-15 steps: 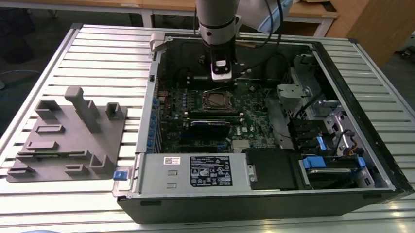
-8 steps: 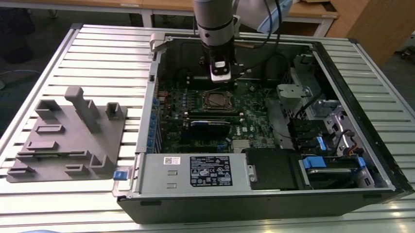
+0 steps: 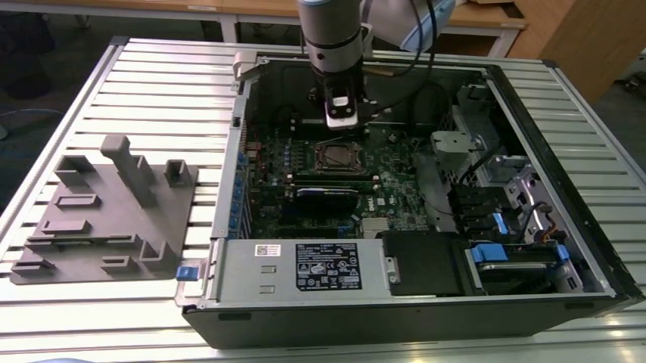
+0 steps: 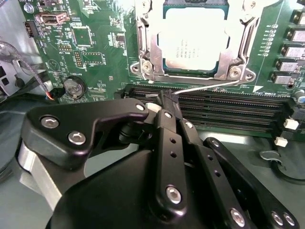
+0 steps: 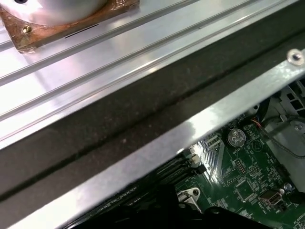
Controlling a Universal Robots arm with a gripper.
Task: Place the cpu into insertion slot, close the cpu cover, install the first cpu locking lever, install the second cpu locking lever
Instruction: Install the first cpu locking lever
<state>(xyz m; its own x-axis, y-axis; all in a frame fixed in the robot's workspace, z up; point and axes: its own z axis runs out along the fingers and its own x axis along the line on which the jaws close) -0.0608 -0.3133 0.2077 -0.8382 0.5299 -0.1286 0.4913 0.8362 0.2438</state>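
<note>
Gripper: the black jointed gripper is seen in the second wrist view just beside the socket, its 2 fingers brought together at the tips on the end of a thin silver wire lever.

Lever: the thin silver wire lever runs from the fingertips along the near edge of the socket frame, between that frame and the long narrow black memory slots.

Chip: the small flat square cpu with a dull silver-grey metal top is seated in the insertion slot with a silvery metal rim on the green circuit board, just beyond the fingertips and not touched by them.

Cover: the thin square silver cpu cover is laid down flat around the chip, its cut-out centre leaving the chip top exposed.

Exterior view: the grey arm is shown reaching down into the open black computer case, with the gripper just above the socket; a grey moulded parts tray is shown on the slatted metal table, beside the case on the exterior view's left.

First wrist view: the case's bright metal edge rail and a round coin battery on the board are shown.
</note>
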